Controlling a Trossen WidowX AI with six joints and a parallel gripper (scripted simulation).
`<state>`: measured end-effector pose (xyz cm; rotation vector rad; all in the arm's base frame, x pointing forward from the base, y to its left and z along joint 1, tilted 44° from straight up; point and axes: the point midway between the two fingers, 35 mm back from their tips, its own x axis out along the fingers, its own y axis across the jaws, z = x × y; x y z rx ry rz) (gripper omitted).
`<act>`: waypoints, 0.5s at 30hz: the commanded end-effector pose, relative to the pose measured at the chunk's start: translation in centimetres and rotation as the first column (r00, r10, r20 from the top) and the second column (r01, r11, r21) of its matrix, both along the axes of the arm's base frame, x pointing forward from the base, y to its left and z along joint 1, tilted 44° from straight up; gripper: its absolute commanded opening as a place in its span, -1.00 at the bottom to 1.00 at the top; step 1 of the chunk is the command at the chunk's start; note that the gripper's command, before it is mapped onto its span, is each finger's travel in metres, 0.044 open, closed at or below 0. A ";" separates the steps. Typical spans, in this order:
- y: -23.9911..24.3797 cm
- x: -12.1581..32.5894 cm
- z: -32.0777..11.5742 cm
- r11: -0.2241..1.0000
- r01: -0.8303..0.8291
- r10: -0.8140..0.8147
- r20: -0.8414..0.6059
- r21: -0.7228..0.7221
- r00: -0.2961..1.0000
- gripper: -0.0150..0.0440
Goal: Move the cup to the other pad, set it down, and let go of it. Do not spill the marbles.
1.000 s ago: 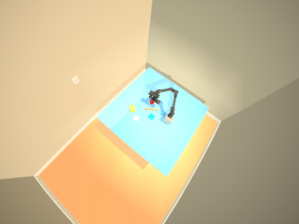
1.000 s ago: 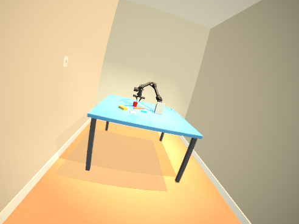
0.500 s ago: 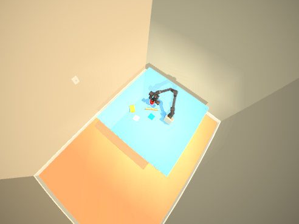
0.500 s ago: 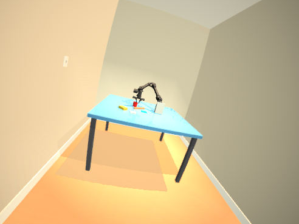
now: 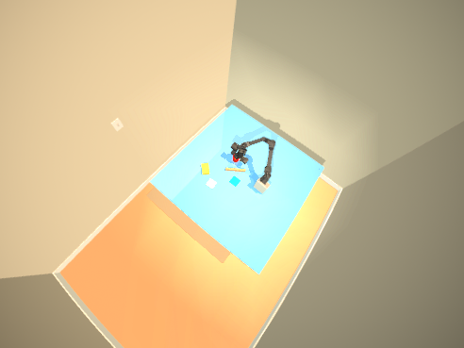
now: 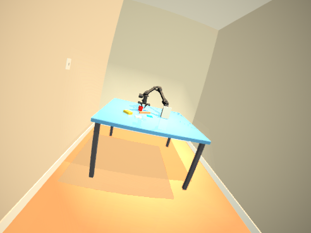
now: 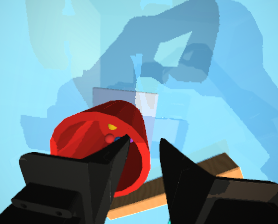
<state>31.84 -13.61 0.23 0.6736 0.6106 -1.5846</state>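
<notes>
A red cup [image 5: 236,159] [image 6: 140,108] [image 7: 136,116] stands on the blue table, its mouth facing the wrist camera. Several marbles [image 7: 110,138] show inside it. My gripper [image 6: 143,106] [image 7: 145,140] is partly open at the cup. In the wrist view the left fingertip overlaps the cup's mouth and the right fingertip is outside its right side; contact with the wall cannot be told. A pale square patch [image 7: 148,102] shows beyond the cup, partly hidden by it. A cyan square pad [image 5: 235,181] [image 6: 150,116] and a white square [image 5: 211,183] [image 6: 138,117] lie flat on the table.
An orange and brown bar [image 5: 235,169] [image 6: 145,112] lies between the cup and the cyan pad. A yellow block [image 5: 205,169] [image 6: 128,112] lies left of the cup. The arm's pale base block [image 5: 261,186] [image 6: 166,112] is to the right.
</notes>
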 end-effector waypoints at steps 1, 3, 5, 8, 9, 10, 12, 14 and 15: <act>0.0 0.0 0.0 1.000 0.000 0.000 0.001 0.000 1.000 -0.17; 0.0 0.0 0.0 1.000 0.000 0.000 0.001 0.000 1.000 -0.28; 0.0 0.0 0.0 1.000 0.000 0.000 0.001 0.000 1.000 -0.33; 0.0 0.0 0.0 1.000 0.000 0.000 0.001 0.000 1.000 -0.39; 0.0 0.0 0.0 1.000 0.000 0.000 0.001 0.000 1.000 -0.42; 0.0 0.0 0.0 1.000 0.000 0.000 0.001 0.000 1.000 -0.44; 0.0 0.0 0.0 1.000 0.000 0.000 0.001 0.000 1.000 -0.48; 0.0 0.0 0.0 1.000 0.000 0.000 0.001 0.000 1.000 -0.49; 0.0 0.0 0.1 1.000 0.000 0.000 0.001 0.000 1.000 -0.49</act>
